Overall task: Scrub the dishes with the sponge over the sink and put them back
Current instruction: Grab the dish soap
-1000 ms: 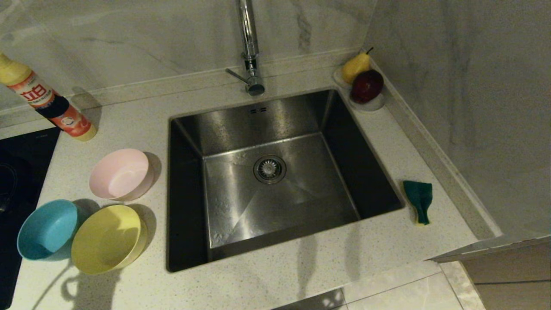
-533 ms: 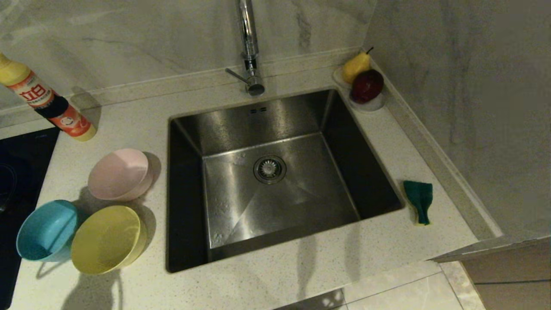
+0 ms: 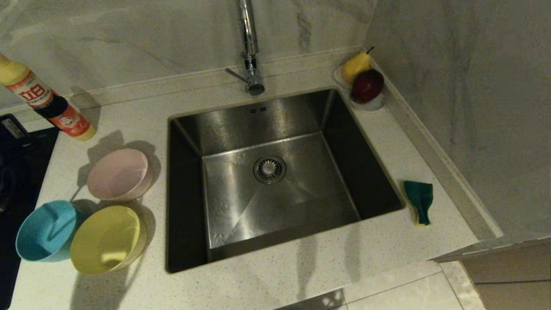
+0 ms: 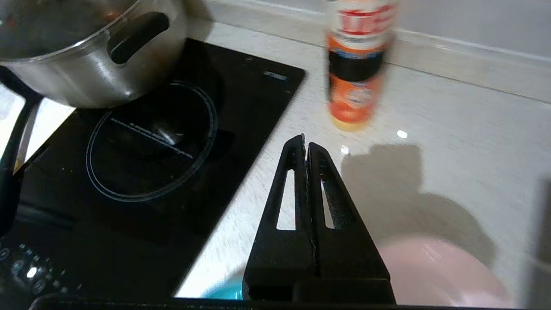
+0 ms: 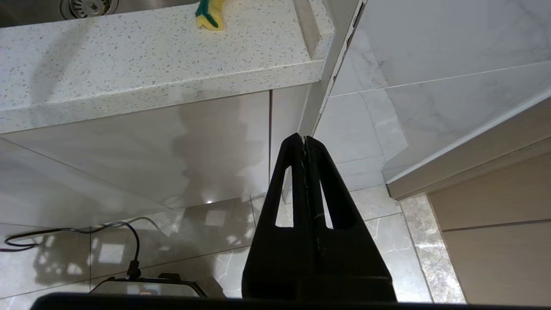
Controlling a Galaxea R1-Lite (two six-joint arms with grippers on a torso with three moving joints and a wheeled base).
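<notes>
Three bowls stand on the counter left of the sink (image 3: 267, 116): pink bowl (image 3: 118, 174), blue bowl (image 3: 45, 230) and yellow bowl (image 3: 107, 239), all empty. The sponge (image 3: 418, 200) lies on the counter right of the sink, green side up. My left gripper (image 4: 306, 144) is shut and empty, hovering above the counter strip between the cooktop and the pink bowl (image 4: 430, 271). A dark part of my left arm (image 3: 12, 125) shows at the far left. My right gripper (image 5: 304, 140) hangs shut and empty below the counter front, with the sponge (image 5: 211, 15) far above it.
A detergent bottle (image 3: 47, 103) stands behind the bowls. A black cooktop (image 4: 142, 172) with a steel pot (image 4: 86, 51) lies left of them. The tap (image 3: 249, 47) rises behind the sink. A saucer with a pear and an apple (image 3: 366, 86) sits at the back right corner.
A dark part of my left arm has come into the head view at the left edge, and its shadow has spread over the bowls. The right arm has not moved.
</notes>
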